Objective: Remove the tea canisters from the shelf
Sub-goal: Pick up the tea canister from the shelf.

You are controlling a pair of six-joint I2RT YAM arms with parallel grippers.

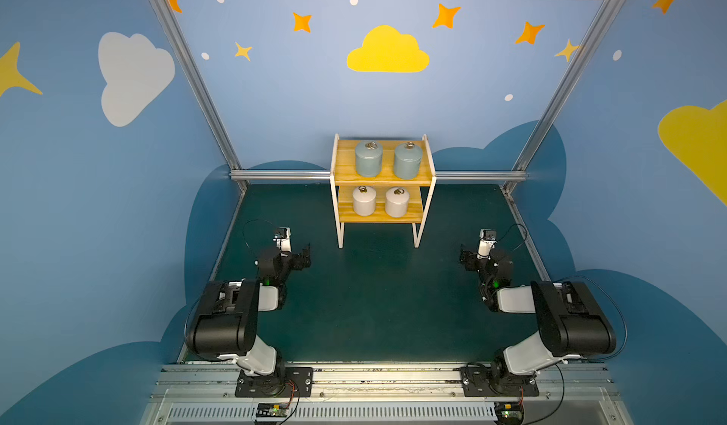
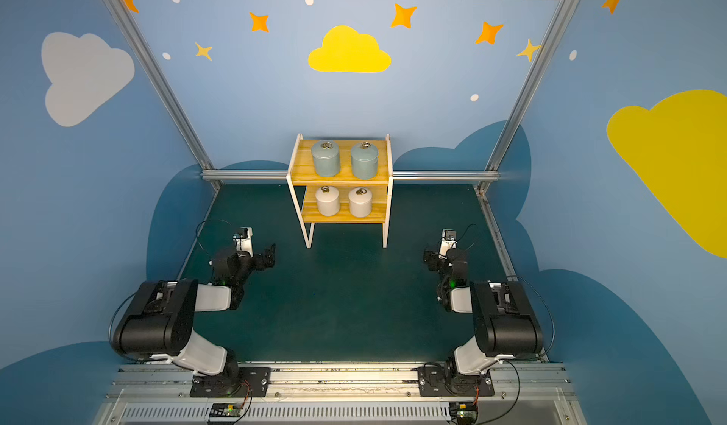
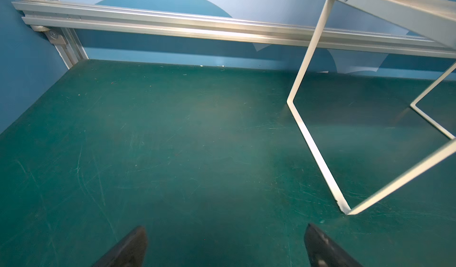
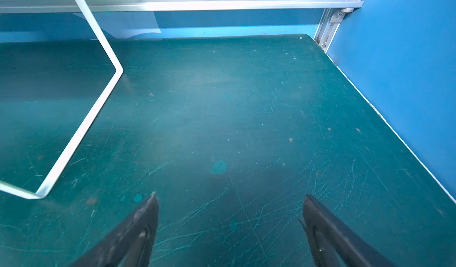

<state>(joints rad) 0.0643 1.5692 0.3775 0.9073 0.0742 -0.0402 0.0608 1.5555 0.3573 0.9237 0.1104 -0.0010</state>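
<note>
The left claw point(image 1: 303, 254) hangs low over the green desk point(image 1: 373, 309), left of the shelf. In its wrist view its dark fingers point(image 3: 133, 246) stand wide apart with nothing between them, and a white shelf leg point(image 3: 313, 142) rests on the desk near them. The shelf point(image 1: 383, 179) stands at the far middle of the desk, in front of the back rail point(image 1: 283, 175). On its upper board sit the left blue-grey canister point(image 1: 368, 159) and the right blue-grey canister point(image 1: 407, 162), upright, close but apart. On the lower board stand the left white canister point(image 1: 364, 203) and the right white canister point(image 1: 397, 203), also upright. The right claw point(image 1: 465, 260) is low over the desk right of the shelf, its fingers point(image 4: 323, 228) spread wide and empty.
</note>
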